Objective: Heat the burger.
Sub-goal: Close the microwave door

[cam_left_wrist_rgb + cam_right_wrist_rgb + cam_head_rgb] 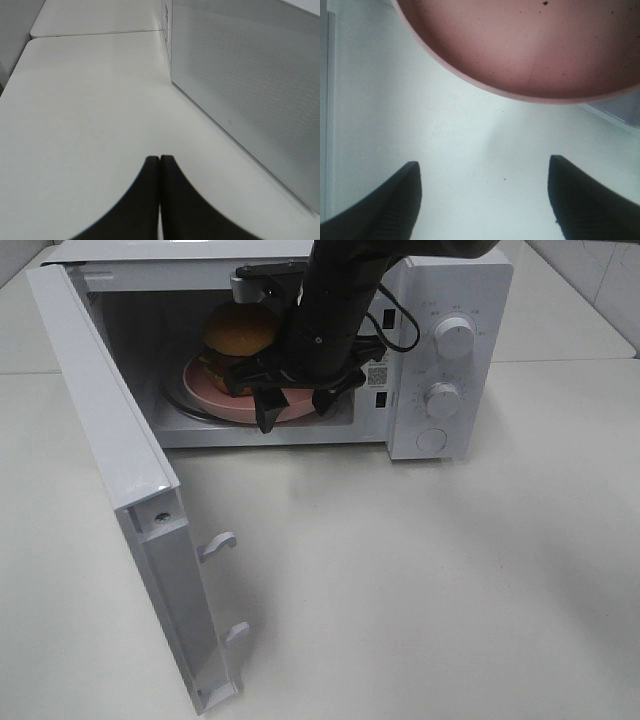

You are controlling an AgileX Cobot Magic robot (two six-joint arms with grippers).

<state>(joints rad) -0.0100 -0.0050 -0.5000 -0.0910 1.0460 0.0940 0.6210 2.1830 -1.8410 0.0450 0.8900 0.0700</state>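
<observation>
So the burger (pixel 240 332) is sitting on the pink plate (pixel 200 392) inside the open microwave (pixel 452 300). The right claw (pixel 297 412) hangs at the opening just in front of the plate, jaws wide apart, gripping nothing, and the left claw (pixel 160 200) is pinched closed over the table (pixel 75 100).

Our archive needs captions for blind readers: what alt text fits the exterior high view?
A burger on a pink plate sits inside an open white microwave on a white table. The right gripper, fingers spread and empty, hangs at the oven's mouth.
</observation>
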